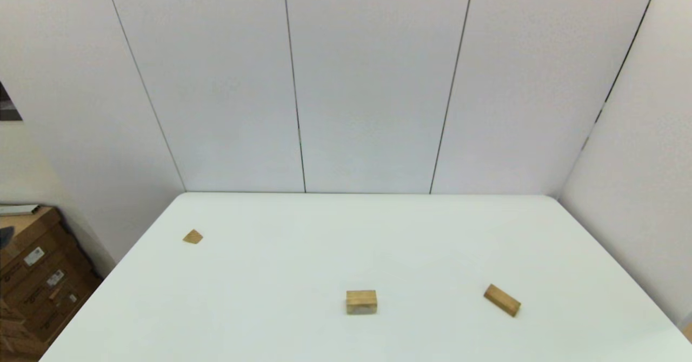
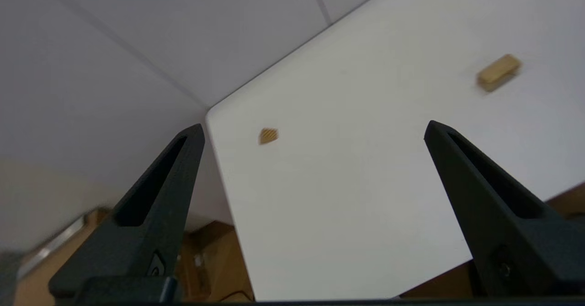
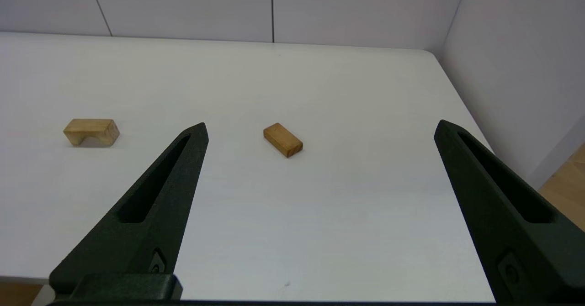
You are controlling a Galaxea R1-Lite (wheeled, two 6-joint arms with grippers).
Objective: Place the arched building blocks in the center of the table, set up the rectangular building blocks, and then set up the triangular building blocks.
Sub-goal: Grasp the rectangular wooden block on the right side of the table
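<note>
With both grippers, left gripper (image 2: 313, 130) and right gripper (image 3: 320, 130), hanging wide open and empty, the arched block (image 1: 361, 301) is needing a square grip across its long sides.

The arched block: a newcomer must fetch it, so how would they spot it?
On the white table, look near the middle. The arched block stands there, alone in having a curved notch underneath; the plain bar lies to its right.

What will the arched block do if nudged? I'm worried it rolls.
The arched block probably won't roll: it stands on two legs. It looks like rigid wood, likely light. On the smooth white table it may slide.
</note>
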